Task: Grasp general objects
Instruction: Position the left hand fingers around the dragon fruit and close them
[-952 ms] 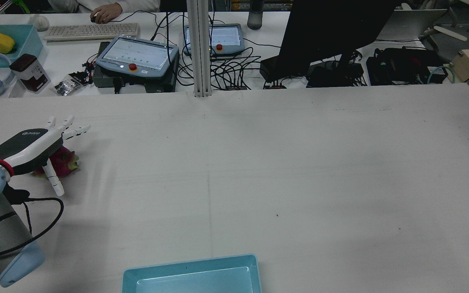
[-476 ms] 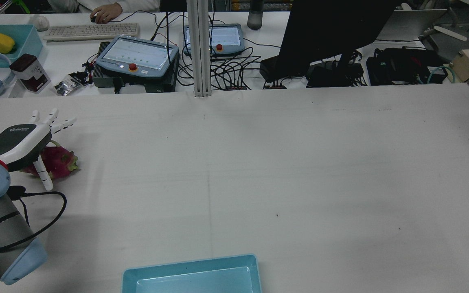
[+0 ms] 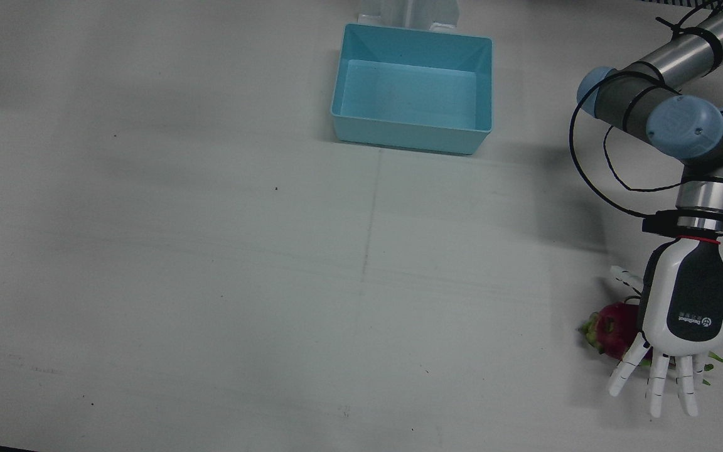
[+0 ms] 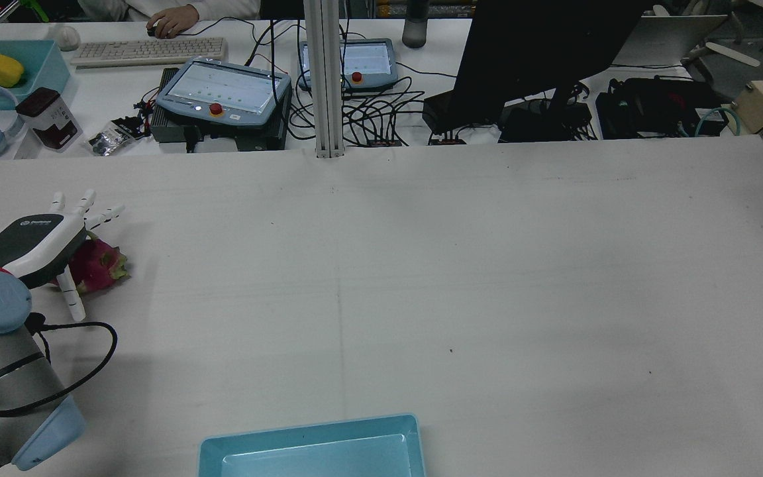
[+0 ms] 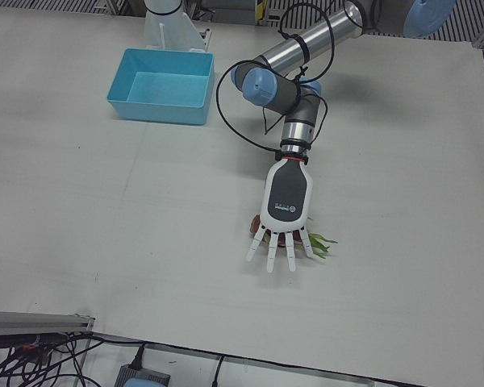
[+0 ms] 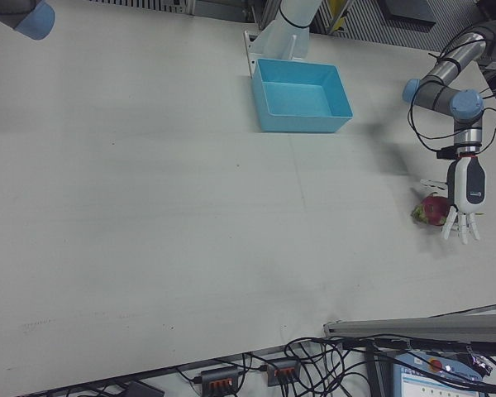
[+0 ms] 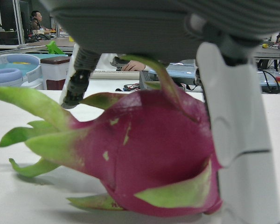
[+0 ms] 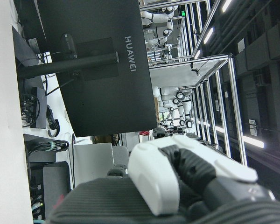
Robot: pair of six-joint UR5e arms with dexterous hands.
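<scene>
Status: approach done, grasp not yet made.

The dragon fruit (image 3: 612, 328) lies on its side on the bench (image 3: 211, 251), near the edge on the robot's left half, well apart from the blue bin (image 3: 413, 86). Its green leaf tips point sideways along the bench.

The left hand (image 3: 681, 314) sits palm-down directly over the fruit, covering most of it in the front and left-front views. Fingers (image 3: 656, 386) are spread and extended past the fruit's far side; none is curled under it. The thumb (image 4: 71, 295) hangs down on the fruit's near side as seen from the rear. In the left hand view the fruit (image 7: 144, 154) fills the frame just under the palm, with a white finger segment (image 7: 235, 140) right beside its rounded end; whether that segment or the palm touches the skin cannot be settled from these views. The fruit appears to rest on the bench with its shadow underneath, so I judge it is not lifted.

The right hand (image 8: 186, 186) shows only in its own camera, aimed at a monitor (image 8: 84, 60) and the room beyond; its fingers look folded in, but from so little of it I cannot tell. It takes no part here.

Remaining, by my judgement: close the fingers and thumb around the fruit's body, confirm the hold, lift. The bin is empty; it is likely the drop point, though the task line does not say so.
</scene>
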